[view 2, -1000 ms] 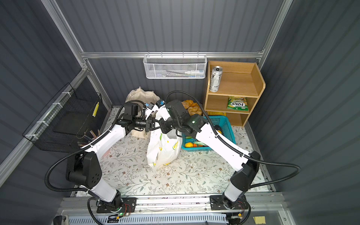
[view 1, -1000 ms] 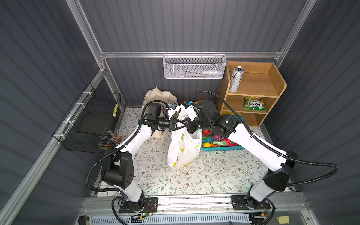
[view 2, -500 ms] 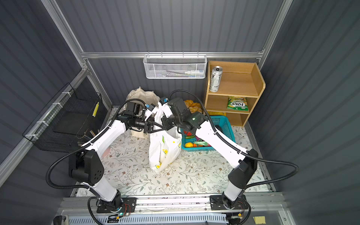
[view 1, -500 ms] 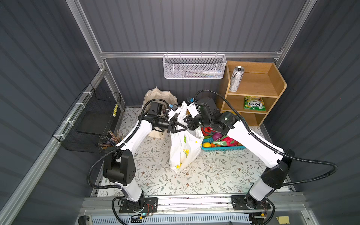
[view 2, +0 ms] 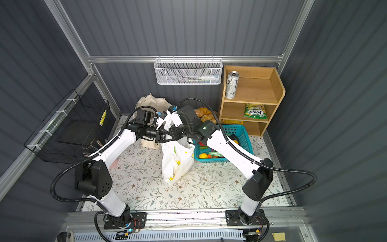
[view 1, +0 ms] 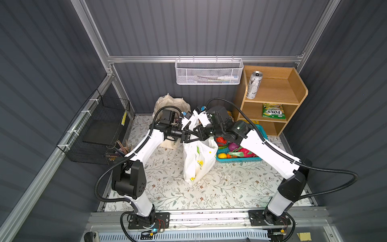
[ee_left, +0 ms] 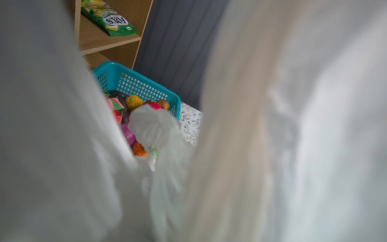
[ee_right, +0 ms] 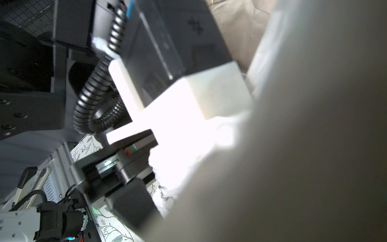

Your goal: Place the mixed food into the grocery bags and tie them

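Two grippers meet at the gathered top of the plastic bag [view 1: 198,159], which stands mid-desk, left of the teal basket [view 1: 238,160]; this looks like the tying step. The right gripper [view 1: 196,134] is closed, seemingly pinching the film. The left gripper [view 1: 188,136] is beside it, and I cannot tell how wide it is. The next move calls for crossing the handles. The can [view 1: 253,84] and sweets pouch [view 1: 273,111] sit unpacked on the far-right shelf [view 1: 278,90].

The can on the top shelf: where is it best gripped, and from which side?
Probably the middle of the can, jaws across its width, coming from the open front of the shelf. It stands upright near the front edge, round and slim, a panel behind it.
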Action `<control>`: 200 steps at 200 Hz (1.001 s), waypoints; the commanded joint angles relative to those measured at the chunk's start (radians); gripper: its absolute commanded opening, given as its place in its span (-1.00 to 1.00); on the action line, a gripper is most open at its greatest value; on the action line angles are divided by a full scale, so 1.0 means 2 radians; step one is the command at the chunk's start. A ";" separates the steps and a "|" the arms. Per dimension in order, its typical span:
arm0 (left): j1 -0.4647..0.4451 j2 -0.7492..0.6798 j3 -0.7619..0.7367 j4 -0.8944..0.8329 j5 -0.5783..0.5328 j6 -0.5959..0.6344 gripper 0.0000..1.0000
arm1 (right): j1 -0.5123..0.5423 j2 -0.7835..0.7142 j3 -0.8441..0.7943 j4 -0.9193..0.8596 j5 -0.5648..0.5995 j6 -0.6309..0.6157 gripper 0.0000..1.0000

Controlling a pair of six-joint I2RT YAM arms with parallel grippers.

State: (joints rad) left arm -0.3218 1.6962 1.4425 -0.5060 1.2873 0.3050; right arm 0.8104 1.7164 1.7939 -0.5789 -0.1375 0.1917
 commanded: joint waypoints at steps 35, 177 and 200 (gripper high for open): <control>-0.002 -0.049 -0.084 0.200 -0.045 -0.136 -0.39 | 0.008 0.005 0.010 -0.004 -0.014 0.017 -0.84; -0.002 -0.051 -0.177 0.464 -0.066 -0.303 -1.00 | -0.019 -0.046 0.003 -0.002 -0.032 0.029 0.39; -0.002 -0.046 -0.173 0.460 -0.060 -0.303 -1.00 | -0.034 -0.098 -0.035 0.004 -0.037 0.021 0.50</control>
State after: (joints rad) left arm -0.3218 1.5932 1.0981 0.3920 1.1446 -0.2848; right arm 0.7727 1.6463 1.7710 -0.5762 -0.1814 0.2546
